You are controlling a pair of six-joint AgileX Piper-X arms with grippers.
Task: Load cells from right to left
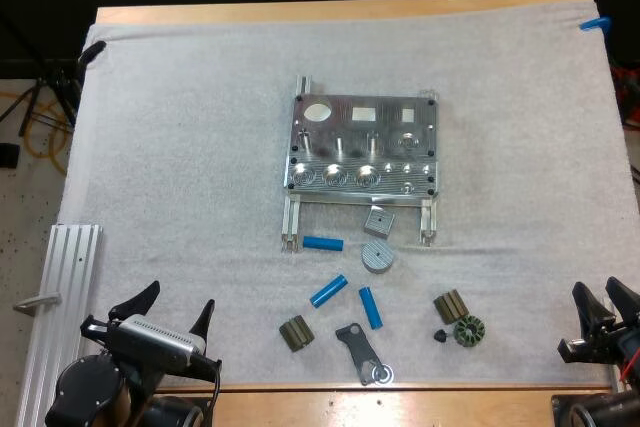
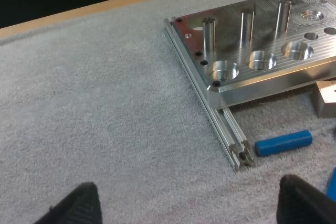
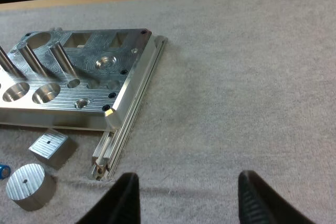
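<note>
Currently: three blue cells loose on the near side of the fixture, one lying along its edge; left hand nearer, right hand farther, both open, empty.

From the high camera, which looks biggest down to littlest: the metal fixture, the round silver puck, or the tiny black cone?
1. metal fixture
2. round silver puck
3. tiny black cone

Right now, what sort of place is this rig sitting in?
Probably a robotics lab workbench: a machined metal fixture on a white mat, loose blue cylinders beside it, all on a wooden table.
</note>
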